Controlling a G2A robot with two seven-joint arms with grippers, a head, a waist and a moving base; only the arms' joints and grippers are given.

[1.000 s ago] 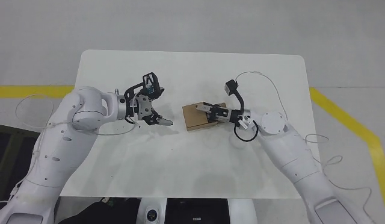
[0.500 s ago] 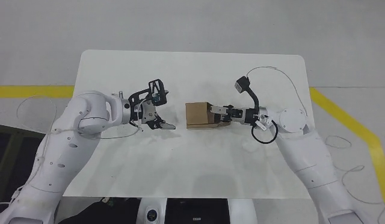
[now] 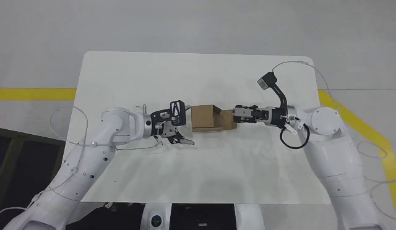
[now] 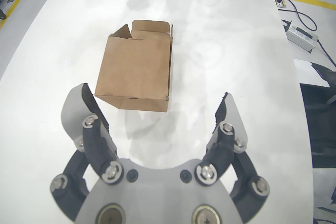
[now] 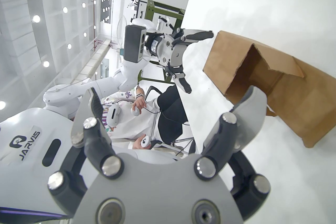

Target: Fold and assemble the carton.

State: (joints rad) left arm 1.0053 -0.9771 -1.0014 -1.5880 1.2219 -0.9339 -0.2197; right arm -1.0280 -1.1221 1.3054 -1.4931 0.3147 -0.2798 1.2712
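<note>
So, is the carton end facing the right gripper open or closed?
Open: the carton shows its hollow inside, flaps not folded in.

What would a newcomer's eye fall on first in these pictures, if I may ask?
A brown carton lies on its side in the middle of the white table, with the flaps at its open end still unfolded. The right gripper sits at that open end and the left gripper just off the closed end. Both have their jaws open and hold nothing.
</note>
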